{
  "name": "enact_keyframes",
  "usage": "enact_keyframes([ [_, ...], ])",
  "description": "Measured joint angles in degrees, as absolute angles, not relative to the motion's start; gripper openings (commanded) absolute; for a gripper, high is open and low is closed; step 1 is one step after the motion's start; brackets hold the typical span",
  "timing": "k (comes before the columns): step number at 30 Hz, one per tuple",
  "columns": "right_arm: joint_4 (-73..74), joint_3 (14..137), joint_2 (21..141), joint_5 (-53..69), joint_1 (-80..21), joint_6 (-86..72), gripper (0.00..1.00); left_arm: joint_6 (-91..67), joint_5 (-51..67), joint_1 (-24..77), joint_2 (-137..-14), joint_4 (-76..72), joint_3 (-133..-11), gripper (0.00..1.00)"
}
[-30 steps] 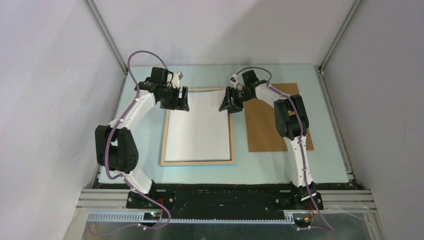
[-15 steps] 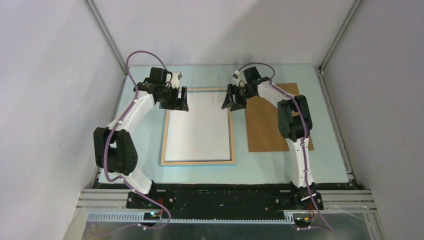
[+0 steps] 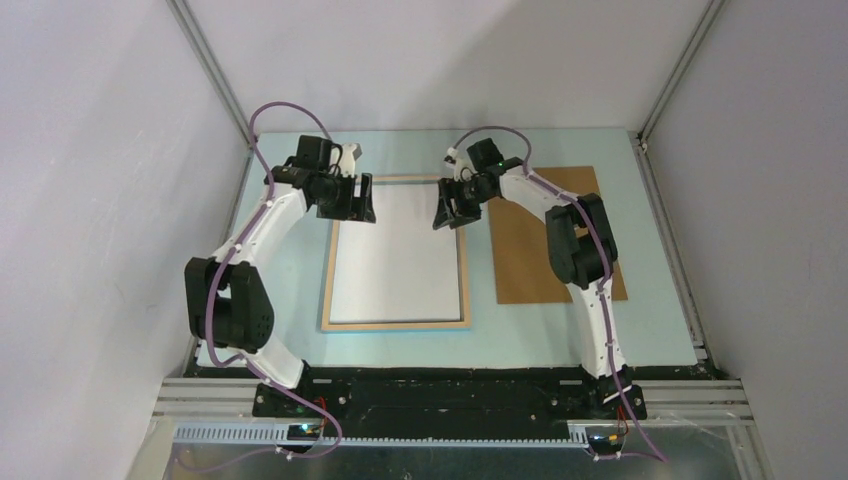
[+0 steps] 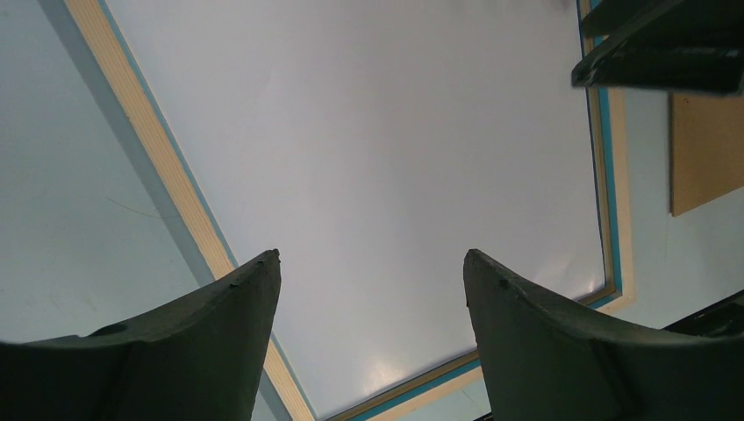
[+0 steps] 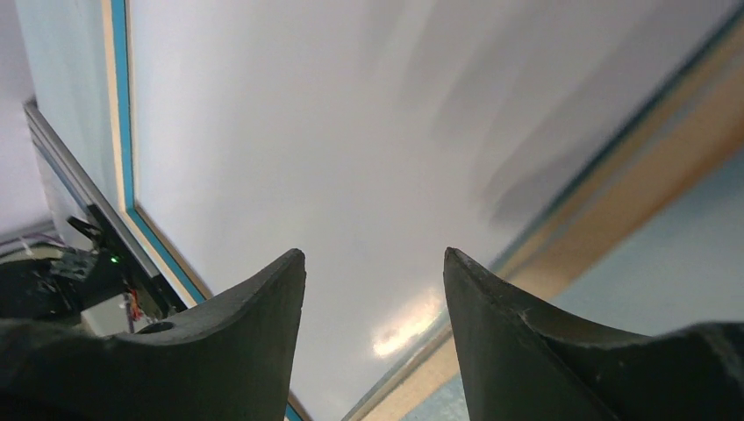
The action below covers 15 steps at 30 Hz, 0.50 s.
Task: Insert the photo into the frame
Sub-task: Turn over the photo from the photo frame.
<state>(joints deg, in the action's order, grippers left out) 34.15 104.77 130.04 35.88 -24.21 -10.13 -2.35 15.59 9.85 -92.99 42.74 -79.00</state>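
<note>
We see a pale blue-green table [image 3: 400, 150] carrying two flat things side by side, just apart: the frame [image 3: 395, 324], bare-wood face up, near the middle, and a plain brown backing board [image 3: 530, 260] to its right. Inside the frame lies the photo [image 3: 400, 260], white back up, though we cannot tell what it rests on.

Both arms reach far forward, left gripper [image 3: 352, 206] and right gripper [image 3: 449, 213] each gaping, apparently angled downward.

Left arm [image 3: 262, 222], right arm [image 3: 530, 188]: white links, bulky black joints | purple cables [image 3: 253, 125] looping along each | flat black bases [image 3: 290, 400] | fingers [image 4: 202, 351] dark grey, matte, curved, tapering to blunt tips
</note>
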Motion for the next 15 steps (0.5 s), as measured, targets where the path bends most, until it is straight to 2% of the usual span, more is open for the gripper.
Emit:
enact_keyframes([
  [15, 36.07, 107.09, 130.52, 31.14, -31.57, -6.37, 0.62, -2.33, 15.42, 8.58, -92.03, 42.72, -78.72, 0.81],
])
